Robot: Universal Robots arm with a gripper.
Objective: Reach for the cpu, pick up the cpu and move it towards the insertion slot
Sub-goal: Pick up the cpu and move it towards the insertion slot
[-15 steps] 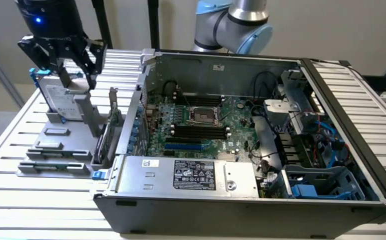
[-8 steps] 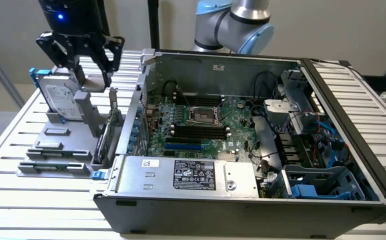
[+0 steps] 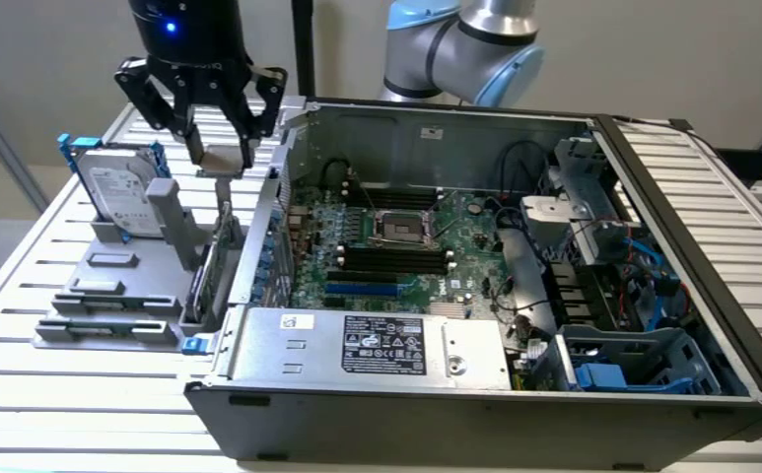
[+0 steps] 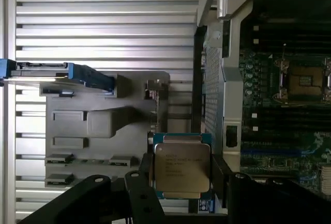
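Gripping the cpu (image 4: pixel 182 168) between its closed fingers (image 3: pixel 200 140), the gripper (image 3: pixel 222 158) hangs above the grey fixture (image 3: pixel 124 286), beside the open computer case (image 3: pixel 486 296). Upright in that fixture stands the hard drive (image 3: pixel 115 192). On the motherboard (image 3: pixel 394 246) lies the insertion slot (image 3: pixel 400 227), well apart from the chip.

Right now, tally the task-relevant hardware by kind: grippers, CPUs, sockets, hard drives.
Black multi-finger gripper: 1
Small square silvery-topped cpu, held between the gripper's fingers: 1
Square metal-framed insertion slot on the green motherboard: 1
Upright silver hard drive with blue rails: 1
Total: 4
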